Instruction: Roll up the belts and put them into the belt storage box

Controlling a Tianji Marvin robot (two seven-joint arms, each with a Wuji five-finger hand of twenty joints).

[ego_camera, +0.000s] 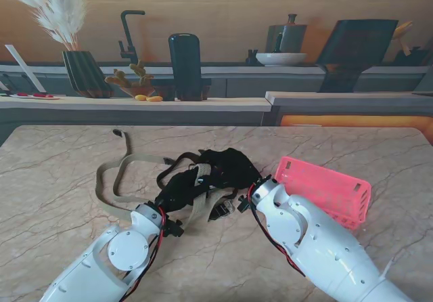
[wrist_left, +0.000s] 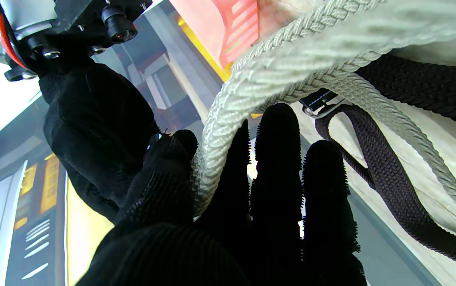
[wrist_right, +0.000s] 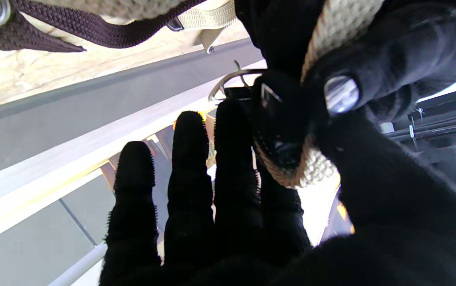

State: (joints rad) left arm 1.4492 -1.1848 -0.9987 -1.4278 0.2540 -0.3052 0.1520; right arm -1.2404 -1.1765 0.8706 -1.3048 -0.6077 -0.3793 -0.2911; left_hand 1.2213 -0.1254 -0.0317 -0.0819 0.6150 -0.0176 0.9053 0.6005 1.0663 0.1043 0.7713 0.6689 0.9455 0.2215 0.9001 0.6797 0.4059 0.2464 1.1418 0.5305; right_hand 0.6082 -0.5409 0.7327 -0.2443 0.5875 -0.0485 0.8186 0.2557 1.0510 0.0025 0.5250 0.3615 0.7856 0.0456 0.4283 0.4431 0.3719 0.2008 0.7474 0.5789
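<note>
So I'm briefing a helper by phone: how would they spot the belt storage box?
On the marble table, look right of the tangled belts, beside the right arm. The belt storage box is the slatted pink plastic basket, the only bright rigid thing among the limp beige and black straps.

Hidden and cropped items, placed relative to the pink storage box (ego_camera: 325,190)

The right arm (ego_camera: 325,244) is covering the box's near-left corner, and its interior is only partly showing. Left of the box, both gloved hands are merging with the dark belt (ego_camera: 203,170) into one black mass, so finger positions are staying unreadable there. The beige belt (wrist_left: 275,63) is running off the left wrist picture's edge, blurring close to the lens.
</note>
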